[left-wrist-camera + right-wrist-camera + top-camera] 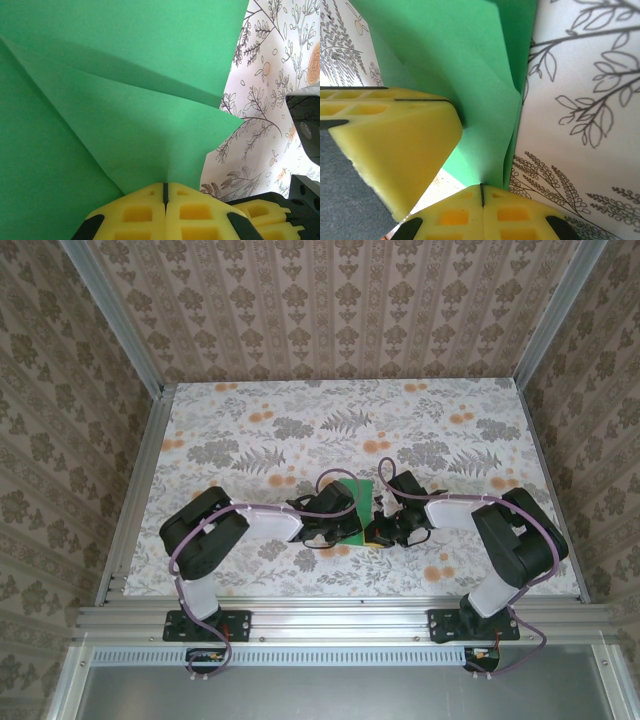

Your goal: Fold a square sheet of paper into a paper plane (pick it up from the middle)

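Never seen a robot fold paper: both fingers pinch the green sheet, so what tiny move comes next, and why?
Probably lower the green sheet flat onto the table and press the crease: the left fingers and right fingers pinch its edge, and its flaps stand loose.

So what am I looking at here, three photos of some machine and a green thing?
It is one moment seen by three cameras. The wide picture looks down from above on two robot arms, the left arm and the right arm, bolted at the near edge of a table with a flowery pattern. The other two pictures come from a small camera on each arm's wrist, so the yellow fingers at the bottom of each are that arm's own jaws. Between the arms is a green sheet of paper, already creased into slanted folds. Both pairs of jaws are shut on the paper, each pinching an edge.
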You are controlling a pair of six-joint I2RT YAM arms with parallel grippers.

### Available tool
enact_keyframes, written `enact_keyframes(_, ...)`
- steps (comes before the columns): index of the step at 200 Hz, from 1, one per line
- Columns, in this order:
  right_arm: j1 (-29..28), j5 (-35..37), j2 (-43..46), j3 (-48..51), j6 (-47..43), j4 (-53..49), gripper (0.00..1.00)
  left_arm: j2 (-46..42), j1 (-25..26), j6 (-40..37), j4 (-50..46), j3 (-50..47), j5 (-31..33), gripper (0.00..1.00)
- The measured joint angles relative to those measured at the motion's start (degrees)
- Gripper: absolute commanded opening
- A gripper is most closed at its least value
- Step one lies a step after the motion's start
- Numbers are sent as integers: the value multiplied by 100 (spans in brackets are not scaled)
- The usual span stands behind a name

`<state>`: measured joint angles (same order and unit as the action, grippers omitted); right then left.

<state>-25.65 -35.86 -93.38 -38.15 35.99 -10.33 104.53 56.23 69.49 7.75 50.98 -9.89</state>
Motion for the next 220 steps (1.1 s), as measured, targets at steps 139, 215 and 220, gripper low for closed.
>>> enact_keyframes(139, 0, 92, 0, -48, -127, -57, 2, -2, -295, -48, -162, 87, -39, 4)
enact_keyframes(215, 0, 111, 0, -55, -129, -55, 1, -2, -610, -181, -166, 85, -103, 5)
enact_keyframes(220, 0, 111, 0, -55, -129, -55, 2, -2, -634, -186, -166, 85, -105, 5)
